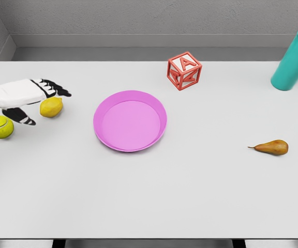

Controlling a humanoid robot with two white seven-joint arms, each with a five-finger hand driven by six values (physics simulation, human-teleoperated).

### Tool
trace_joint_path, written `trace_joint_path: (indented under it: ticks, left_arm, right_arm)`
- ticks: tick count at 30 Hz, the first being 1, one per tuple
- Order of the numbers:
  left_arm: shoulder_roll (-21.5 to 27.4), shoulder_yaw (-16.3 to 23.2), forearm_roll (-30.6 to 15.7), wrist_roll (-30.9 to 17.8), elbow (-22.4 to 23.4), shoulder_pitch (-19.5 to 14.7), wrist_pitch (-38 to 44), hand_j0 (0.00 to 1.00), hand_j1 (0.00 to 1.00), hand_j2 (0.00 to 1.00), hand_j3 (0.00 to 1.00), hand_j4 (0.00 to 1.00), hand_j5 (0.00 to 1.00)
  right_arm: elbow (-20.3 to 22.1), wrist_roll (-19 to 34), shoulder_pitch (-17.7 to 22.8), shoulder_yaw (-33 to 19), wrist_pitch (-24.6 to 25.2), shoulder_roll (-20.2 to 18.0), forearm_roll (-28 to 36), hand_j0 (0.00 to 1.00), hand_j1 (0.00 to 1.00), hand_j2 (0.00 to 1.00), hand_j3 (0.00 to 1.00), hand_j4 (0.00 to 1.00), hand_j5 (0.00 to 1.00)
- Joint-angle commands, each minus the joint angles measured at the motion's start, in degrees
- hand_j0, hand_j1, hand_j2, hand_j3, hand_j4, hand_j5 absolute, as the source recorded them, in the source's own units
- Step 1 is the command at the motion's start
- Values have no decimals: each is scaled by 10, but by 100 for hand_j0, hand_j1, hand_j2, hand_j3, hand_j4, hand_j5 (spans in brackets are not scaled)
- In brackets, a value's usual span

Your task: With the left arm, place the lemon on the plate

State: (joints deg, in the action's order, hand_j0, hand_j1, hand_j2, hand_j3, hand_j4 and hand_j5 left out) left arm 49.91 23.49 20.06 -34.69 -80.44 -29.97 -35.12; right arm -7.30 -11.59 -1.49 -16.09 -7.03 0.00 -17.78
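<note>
One hand is all I have in my head view: the left hand (pixel 30 98), white with black-tipped fingers, comes in from the left edge and sits over the far-left part of the white worktop (pixel 154 196). Its fingers (pixel 53 89) are spread and reach out to the right, passing just above the small yellow lemon (pixel 51 107), while the thumb (pixel 22 117) points down on the near-left side of the fruit. From here I read the hand as open, poised around the lemon without closing on it; I cannot tell whether any fingertip is actually touching the peel.

The lemon lies on the worktop, to the left of the round pink plastic plate (pixel 130 120) and clearly apart from it. The plate rests flat near the middle of the surface, slightly left of centre, and holds nothing.

Just beside the thumb, nearer the left edge, I see a yellow-green tennis ball (pixel 0 126), close to the lemon but not against it.

Behind and to the right of the plate stands a red and white wooden letter block (pixel 184 71), turned corner-on with an A on one face. At the far right corner a teal plastic cup (pixel 294 59) leans in the frame, partly cut by the picture's edge. A brown pear (pixel 272 148) lies on its side on the right, well apart from the plate, its stem pointing left.
</note>
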Motion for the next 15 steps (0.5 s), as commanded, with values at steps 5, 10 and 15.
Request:
trace_joint_path:
  ticks: [5,10,15]
  left_arm:
    - [-41,15,44,-3,100,-29,1,100,100,100,100,100,100]
    - [-88,13,93,-3,157,-59,1,100,100,100,100,100,100]
    - [-100,15,93,-3,158,-61,1,100,100,100,100,100,100]
  right_arm:
    - [0,0,0,0,0,0,0,100,100,100,100,100,100]
    - [0,1,0,0,0,0,0,100,100,100,100,100,100]
    - [0,1,0,0,0,0,0,100,100,100,100,100,100]
